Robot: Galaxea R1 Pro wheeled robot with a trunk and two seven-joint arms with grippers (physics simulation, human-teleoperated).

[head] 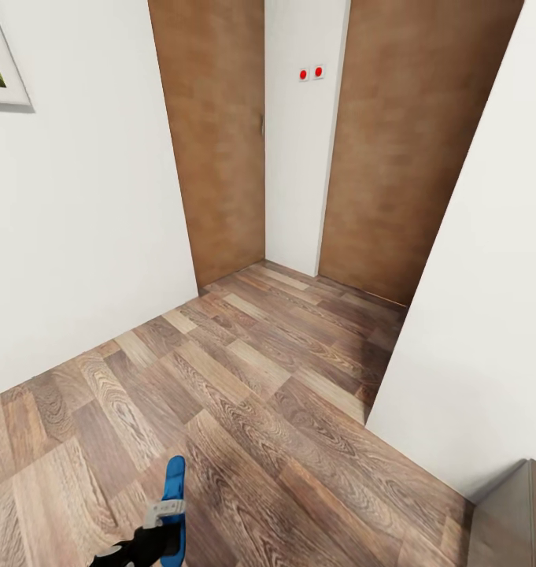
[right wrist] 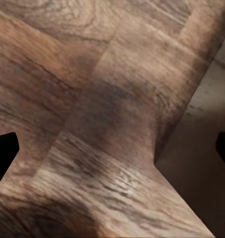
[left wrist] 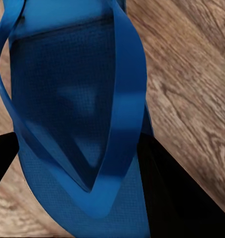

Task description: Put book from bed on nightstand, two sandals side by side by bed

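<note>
Blue sandal (head: 174,484) clamped in left gripper (head: 162,529), heel projecting forward beyond the fingers (left wrist: 177,198), carried above the wood-plank floor (head: 283,409). Right gripper (right wrist: 112,153) spread wide, fingertips at the frame edges, holding nothing. Two brown doors (head: 216,134) ahead.

Open wood-plank floor (head: 260,409) runs from 6 o'clock up to 12 — wide at the near end, narrowing between white walls at 9 o'clock (head: 86,236) and 3 o'clock (head: 488,299). Two brown doors (head: 220,142) close the far end. A dark cabinet corner (head: 519,520) intrudes at 5 o'clock.
</note>
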